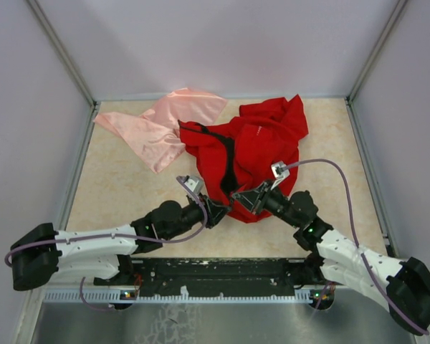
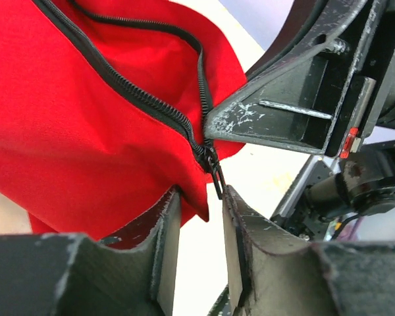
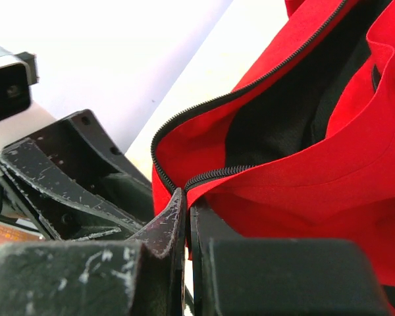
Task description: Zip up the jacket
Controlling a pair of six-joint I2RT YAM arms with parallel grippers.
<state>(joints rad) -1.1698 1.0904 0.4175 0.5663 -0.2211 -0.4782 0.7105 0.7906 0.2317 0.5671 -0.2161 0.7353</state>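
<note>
Red jacket (image 1: pixel 261 140) hem pinched in right gripper (image 3: pixel 187 209); left gripper (image 2: pixel 199 217) spread at zipper (image 2: pixel 145 99).

The left arm (image 1: pixel 93 247) and right arm (image 1: pixel 351 254) are showing white shells by the bases and black links toward the wrists. A purple cable (image 1: pixel 342 179) is running along each. Small green lights (image 1: pixel 310 231) are glowing on the joints. The black fingers (image 2: pixel 161 243) are showing grey scuffs and scratches, and pale camera blocks (image 1: pixel 280 170) are capping the wrists.
</note>
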